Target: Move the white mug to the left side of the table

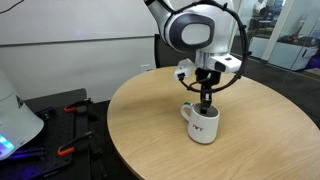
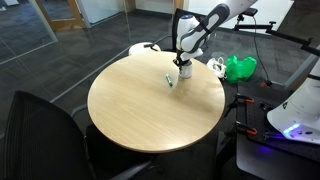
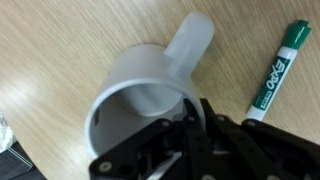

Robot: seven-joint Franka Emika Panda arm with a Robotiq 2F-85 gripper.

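Progress looks early: the white mug stands upright on the table, apparently flat on the wood with its handle out to one side, so the carry to the left side is judged not yet begun. The gripper hangs straight down over the mug, its fingertips at the rim and seemingly dipping into the opening. In the wrist view the dark fingers cover the near wall of the mug and pinch it. A green-and-white marker lies just beside the mug, apart from it. In an exterior view the mug sits toward the table's far edge, well away from the arm's base. What seems left is lifting, moving across and setting down.
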